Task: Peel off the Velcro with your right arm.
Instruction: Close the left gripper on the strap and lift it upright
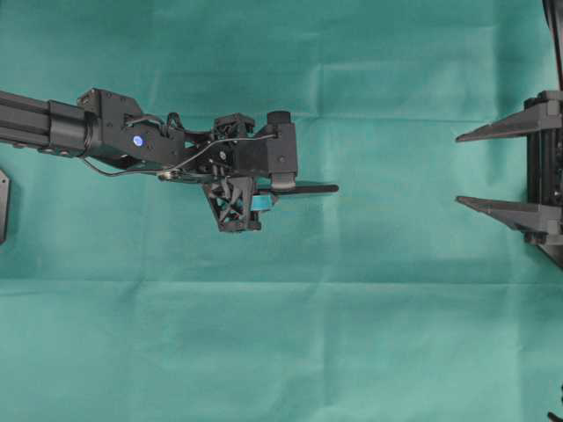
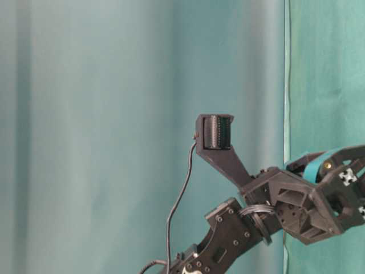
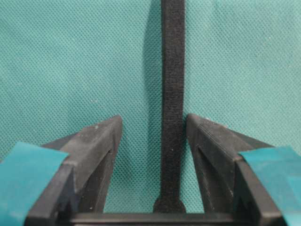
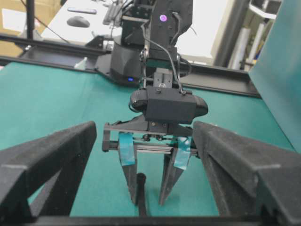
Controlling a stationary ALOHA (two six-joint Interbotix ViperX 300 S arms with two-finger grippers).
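Green cloth covers the whole bench [image 1: 281, 352], and the thin black Velcro strap [image 3: 172, 103] lies flat on it between the spread teal-taped fingers of my left gripper [image 3: 153, 125], not yet pinched. My right gripper [image 1: 479, 169], with plain dark-grey fingers, hangs wide apart and empty, well away. Nothing is peeled; pinning, grasping and pulling all remain, I judge.

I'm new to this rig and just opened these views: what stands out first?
The left gripper, its fingers teal-taped, stands open astride the black Velcro lying on the green cloth near the middle. At the right edge, the right gripper waits open, well apart, facing it.
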